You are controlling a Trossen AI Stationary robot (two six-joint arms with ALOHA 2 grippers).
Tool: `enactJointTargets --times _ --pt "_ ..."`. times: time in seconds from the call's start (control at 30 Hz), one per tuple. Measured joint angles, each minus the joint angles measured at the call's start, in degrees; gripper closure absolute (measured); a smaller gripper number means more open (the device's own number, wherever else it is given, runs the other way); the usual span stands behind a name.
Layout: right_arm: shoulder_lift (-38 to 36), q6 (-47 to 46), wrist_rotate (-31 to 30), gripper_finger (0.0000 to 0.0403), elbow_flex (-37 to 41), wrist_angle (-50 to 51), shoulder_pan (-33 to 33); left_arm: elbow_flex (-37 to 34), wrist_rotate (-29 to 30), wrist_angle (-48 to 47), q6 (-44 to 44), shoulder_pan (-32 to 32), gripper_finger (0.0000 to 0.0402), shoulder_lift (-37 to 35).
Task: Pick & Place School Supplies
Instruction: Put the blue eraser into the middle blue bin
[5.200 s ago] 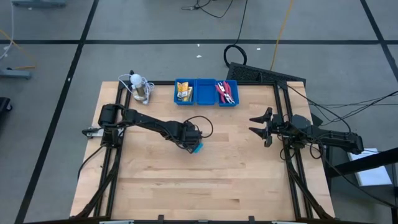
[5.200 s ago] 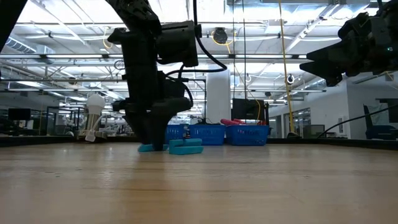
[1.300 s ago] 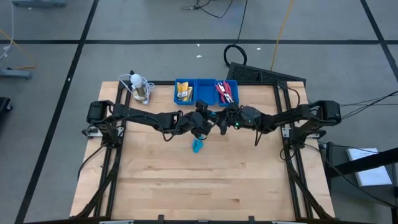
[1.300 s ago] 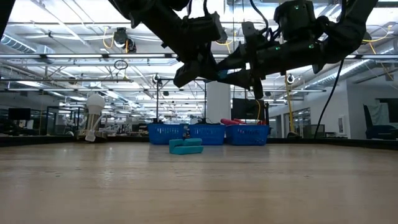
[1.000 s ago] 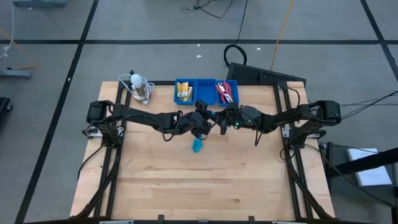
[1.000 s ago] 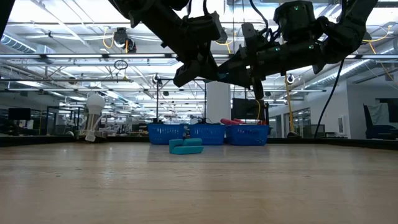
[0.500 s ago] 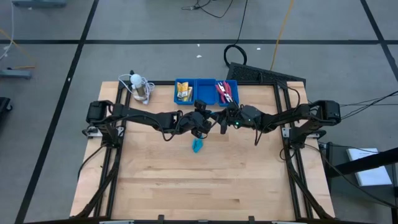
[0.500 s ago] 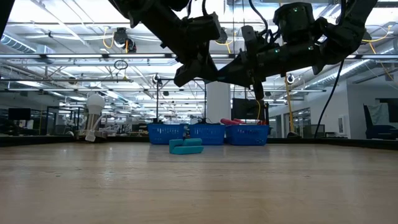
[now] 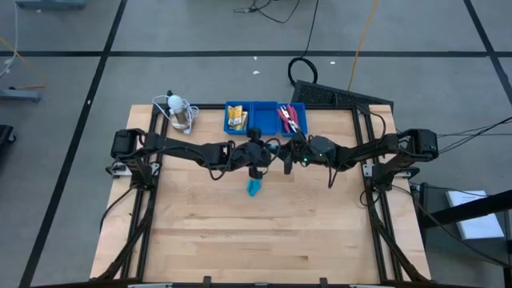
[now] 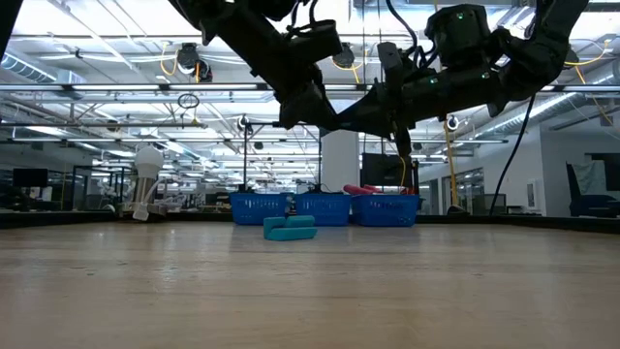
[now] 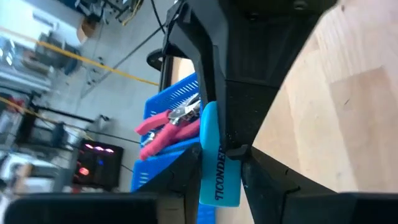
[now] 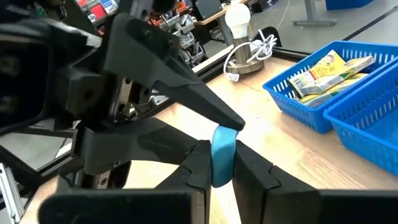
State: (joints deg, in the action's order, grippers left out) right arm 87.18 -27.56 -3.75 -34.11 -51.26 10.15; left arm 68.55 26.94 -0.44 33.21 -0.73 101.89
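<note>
Mid-air handover above the surface [image 9: 200, 224], near the blue tray [image 9: 265, 118]. Left gripper [image 9: 258, 154] and right gripper [image 9: 286, 153] meet tip to tip, both off the wood. One light-blue eraser [image 12: 223, 155] sits between them: the right gripper's fingers [image 12: 200, 163] are pinching it edge-on, and in the left wrist view the left gripper's fingers [image 11: 186, 174] are around the same eraser, printed side out. Likely the grips overlap so it can't drop during the pass; who lets go can't be told. More light-blue pieces [image 9: 254, 188] lie on the surface just in front of the grippers, not yet picked. Tray already holds yellow packets [image 9: 236, 119] in one end compartment and red-handled pliers [image 9: 290, 120] in the other; the middle one looks free, probably meant for the blue pieces.
</note>
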Motion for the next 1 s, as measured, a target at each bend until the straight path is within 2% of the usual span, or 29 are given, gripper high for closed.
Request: enactJointTargets --times 0.17,0.37,0.57,0.8,0.9,1.0 --pt "0.0 0.41 -0.02 0.0372 -0.04 -0.59 0.24 0.04 -1.05 0.64 -7.74 -0.02 0.0238 0.02" --pt "-0.01 0.2 -0.31 0.0372 -0.13 -0.82 0.63 0.13 -1.46 0.99 -11.21 0.08 0.0145 0.07" --pt "-0.13 0.59 -0.52 0.0372 -0.33 -0.56 1.97 0.42 -3.06 -0.1 -15.54 0.07 0.0082 -2.41" --pt "-0.11 1.52 -1.48 0.0373 -0.33 1.41 5.85 -1.96 -17.29 0.23 -21.65 -3.47 0.0058 -8.22" --pt "-0.09 2.14 -1.33 0.0373 -0.31 2.77 7.57 -5.6 -23.57 2.33 -24.79 -6.33 0.0063 -10.95" --pt "-0.05 3.52 -1.76 0.0373 -0.31 3.51 9.04 -11.39 -27.43 9.5 -27.36 -8.78 0.0071 -14.16"
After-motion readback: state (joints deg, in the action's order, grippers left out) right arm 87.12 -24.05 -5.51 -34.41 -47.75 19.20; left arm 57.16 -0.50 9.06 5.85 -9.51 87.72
